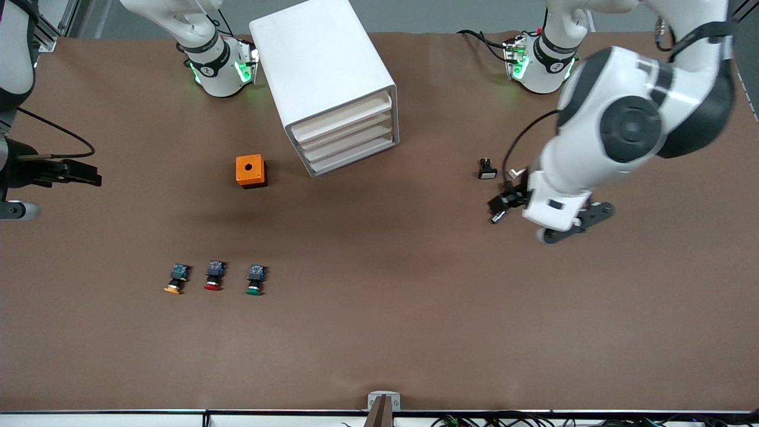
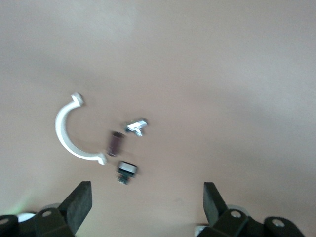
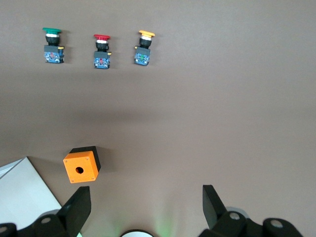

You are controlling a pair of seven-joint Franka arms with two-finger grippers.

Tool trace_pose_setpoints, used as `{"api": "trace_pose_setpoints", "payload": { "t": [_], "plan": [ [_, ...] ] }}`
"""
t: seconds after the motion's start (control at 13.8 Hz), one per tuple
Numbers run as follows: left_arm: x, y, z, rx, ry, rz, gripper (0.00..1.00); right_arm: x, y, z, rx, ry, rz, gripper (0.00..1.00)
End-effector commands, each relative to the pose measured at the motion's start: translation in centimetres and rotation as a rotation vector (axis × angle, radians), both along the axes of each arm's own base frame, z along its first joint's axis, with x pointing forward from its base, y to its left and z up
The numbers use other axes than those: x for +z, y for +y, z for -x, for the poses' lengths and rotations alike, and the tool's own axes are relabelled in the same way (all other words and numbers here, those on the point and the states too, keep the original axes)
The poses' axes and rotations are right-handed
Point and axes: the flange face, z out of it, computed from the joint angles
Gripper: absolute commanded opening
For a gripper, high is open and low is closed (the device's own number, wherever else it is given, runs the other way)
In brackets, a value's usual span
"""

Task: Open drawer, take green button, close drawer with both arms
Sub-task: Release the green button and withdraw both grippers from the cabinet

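Nearest the tabletop's front edge we see the green-capped button point(image 1: 255, 280) lying free beside two others, farther back the cabinet point(image 1: 329, 83) with every drawer point(image 1: 347, 126) shut, while our left tool point(image 2: 144, 200) and right tool point(image 3: 144, 200) hover spread, ready to pull.

- The drawer point(image 1: 347, 131) is sitting shut in the white cabinet point(image 1: 323, 65), one of three stacked alike.
- The green-capped button point(image 1: 255, 280) is lying on its side on the table point(image 1: 415, 332), beside the red-capped button point(image 1: 214, 275).
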Motion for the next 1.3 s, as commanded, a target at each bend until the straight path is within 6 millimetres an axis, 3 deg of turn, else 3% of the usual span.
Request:
{"api": "trace_pose_setpoints", "payload": {
  "t": [0.0, 0.29, 0.51, 0.65, 0.94, 1.23],
  "plan": [
    [0.4, 4.1, -0.3, -0.049, 0.000, -0.024, 0.99, 3.0, 0.2, 0.0, 0.016, -0.053, 0.003, 1.00],
    [0.4, 9.0, -1.1, -0.077, 0.019, -0.020, 0.99, 3.7, 0.1, 0.4, 0.014, -0.056, -0.003, 1.00],
    [1.6, 11.3, -0.7, -0.141, 0.006, -0.015, 0.99, 6.3, 1.0, 2.4, 0.026, -0.056, -0.012, 1.00],
    [2.2, 13.9, 0.5, -0.192, 0.009, -0.020, 0.99, 7.0, 0.8, 3.0, 0.024, -0.066, -0.009, 1.00],
    [4.1, 18.8, 4.6, -0.268, -0.008, 0.010, 0.99, 8.1, 0.2, 4.5, 0.014, -0.091, -0.013, 1.00],
    [5.1, 20.7, 8.5, -0.244, -0.079, 0.014, 0.99, 9.0, 0.3, 5.3, 0.015, -0.096, -0.016, 1.00]
  ]
}}
